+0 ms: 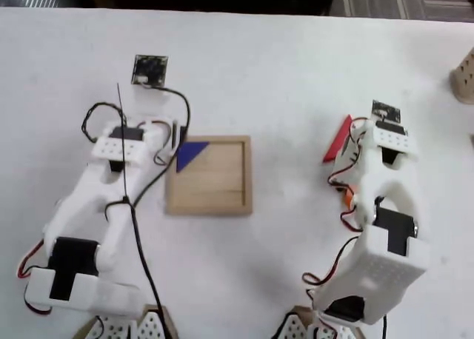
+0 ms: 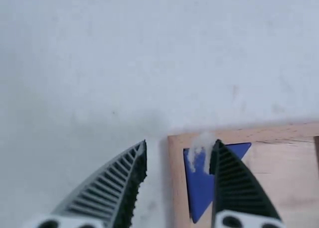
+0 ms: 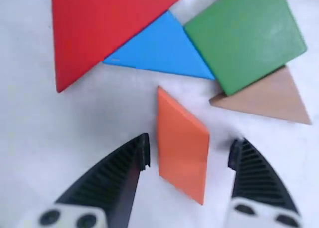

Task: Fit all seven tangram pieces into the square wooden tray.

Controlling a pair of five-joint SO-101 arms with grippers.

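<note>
High view shows one dark blue wooden triangle [image 1: 189, 154] seated in a corner of the square wooden tray [image 1: 215, 185], the left gripper [image 2: 180, 147] spread open astride that rim, while the right gripper [image 3: 190, 141], claws apart, straddles an orange parallelogram [image 3: 182, 146] on the white table [image 1: 296, 72] near a big red triangle [image 3: 107, 24], so most of the job remains.

One wooden tray [image 1: 215, 187]; six tangram pieces in sight; four of them triangles: one dark blue triangle [image 2: 199, 188], one red triangle [image 3: 104, 24], one light blue triangle [image 3: 159, 49], one tan triangle [image 3: 271, 101]; one green square [image 3: 244, 39]; one orange parallelogram [image 3: 182, 143]; two arms: left arm [image 1: 96, 198], right arm [image 1: 385, 235]; two end effectors: left end effector [image 2: 180, 144], right end effector [image 3: 191, 138]; one counter [image 1: 281, 72].
</note>
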